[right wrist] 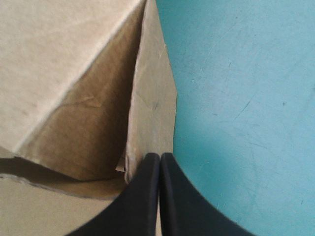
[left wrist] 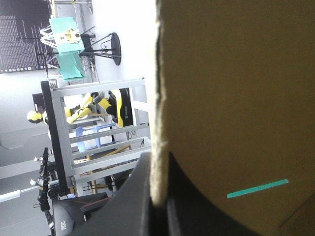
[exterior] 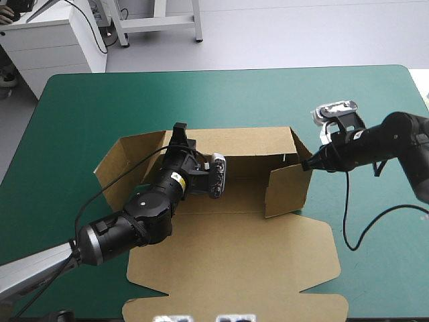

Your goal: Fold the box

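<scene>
The brown box (exterior: 234,255) lies in the middle of the table, its back wall and right wall (exterior: 287,191) raised and its lid flat toward the front. My left gripper (exterior: 179,131) sits at the left end of the back wall, shut on the wall's top edge. In the left wrist view the board (left wrist: 236,98) runs between the black fingers (left wrist: 130,206). My right gripper (exterior: 306,165) is shut, its tip touching the outside of the right wall. In the right wrist view the closed tips (right wrist: 160,158) meet at the wall's edge (right wrist: 152,98).
The teal-green cover (exterior: 221,94) shows beyond the back wall and to the right of the box (right wrist: 246,98). The flat lid reaches close to the table's front edge. A left side flap (exterior: 117,164) stands angled outward.
</scene>
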`<state>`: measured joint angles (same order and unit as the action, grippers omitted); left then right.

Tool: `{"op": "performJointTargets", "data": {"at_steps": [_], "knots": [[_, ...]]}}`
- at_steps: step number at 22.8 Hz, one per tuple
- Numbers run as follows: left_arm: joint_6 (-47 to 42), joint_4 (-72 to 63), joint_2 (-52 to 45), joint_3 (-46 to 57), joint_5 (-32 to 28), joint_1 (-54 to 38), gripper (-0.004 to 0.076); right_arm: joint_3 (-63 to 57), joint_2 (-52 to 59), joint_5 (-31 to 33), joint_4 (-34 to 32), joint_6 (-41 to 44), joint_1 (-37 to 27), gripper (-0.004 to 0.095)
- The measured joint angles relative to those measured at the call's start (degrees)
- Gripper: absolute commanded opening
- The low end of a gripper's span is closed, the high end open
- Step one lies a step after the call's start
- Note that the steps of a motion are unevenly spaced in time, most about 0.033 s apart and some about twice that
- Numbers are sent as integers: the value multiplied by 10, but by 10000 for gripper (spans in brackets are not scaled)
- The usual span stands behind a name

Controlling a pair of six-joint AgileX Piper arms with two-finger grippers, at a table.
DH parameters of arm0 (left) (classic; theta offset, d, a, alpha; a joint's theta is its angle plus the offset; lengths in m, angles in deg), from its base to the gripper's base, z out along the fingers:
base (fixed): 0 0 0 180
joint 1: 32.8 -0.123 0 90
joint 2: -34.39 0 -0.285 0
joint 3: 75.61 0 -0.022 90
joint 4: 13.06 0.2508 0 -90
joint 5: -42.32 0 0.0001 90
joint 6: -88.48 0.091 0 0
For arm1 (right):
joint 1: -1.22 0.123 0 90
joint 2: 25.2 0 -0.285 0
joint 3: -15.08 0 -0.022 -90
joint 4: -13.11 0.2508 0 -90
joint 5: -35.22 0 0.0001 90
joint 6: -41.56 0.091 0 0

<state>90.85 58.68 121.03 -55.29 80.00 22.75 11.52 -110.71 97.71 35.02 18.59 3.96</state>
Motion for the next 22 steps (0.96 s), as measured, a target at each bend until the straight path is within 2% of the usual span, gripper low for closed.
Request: {"op": "performJointTargets", "data": {"at_steps": [7, 10, 12, 15, 18, 21, 22], "knots": [[0, 0, 0, 0, 0, 0, -8, -150, 82, -127, 38, -60, 0, -20], [0, 0, 0, 0, 0, 0, -8, -222, 119, -194, 88, -125, 0, -20], [0, 0, 0, 0, 0, 0, -9, -254, 133, -218, 124, -175, 0, -12], [0, 0, 0, 0, 0, 0, -8, -267, 139, -224, 136, -202, 0, 25], [0, 0, 0, 0, 0, 0, -8, -269, 139, -216, 137, -224, 0, 223], [0, 0, 0, 0, 0, 0, -8, -269, 139, -210, 125, -231, 0, 536], [-2, 0, 0, 0, 0, 0, -8, -269, 139, -210, 117, -231, 0, 601]]}}
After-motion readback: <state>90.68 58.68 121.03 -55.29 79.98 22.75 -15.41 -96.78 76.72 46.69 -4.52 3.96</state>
